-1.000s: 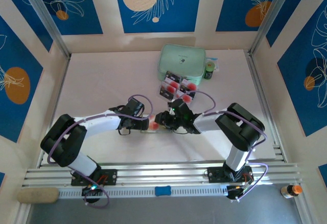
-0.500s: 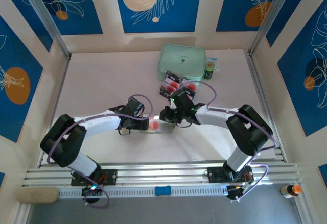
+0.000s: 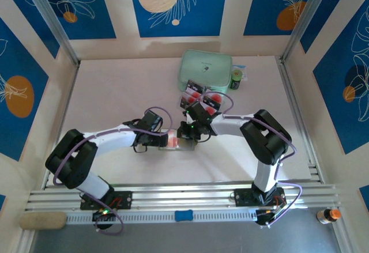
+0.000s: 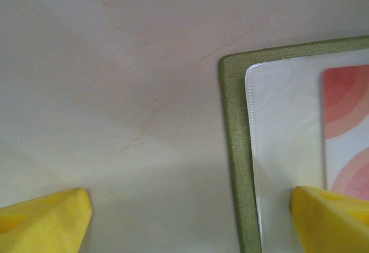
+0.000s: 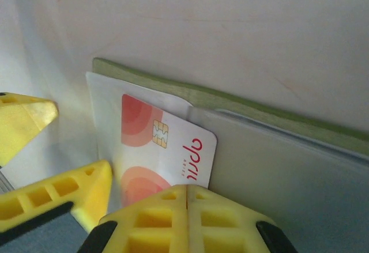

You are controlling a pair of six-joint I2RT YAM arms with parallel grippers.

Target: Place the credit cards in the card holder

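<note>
Item: credit card, seemingly half-seated in card holder. Jaws: right gripper closed on nothing; left gripper spread wide. Risk: your push buckles the card or skids the holder.

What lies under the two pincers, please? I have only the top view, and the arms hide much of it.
Observer: A card lies chip side up on the open holder's clear sleeve.
Operator: Is the right pincer open?
Observer: No, the right pincer is shut, tips at the card's edge.
Operator: And the left?
Observer: The left pincer is open, one finger over the sleeve, the other over bare table.
</note>
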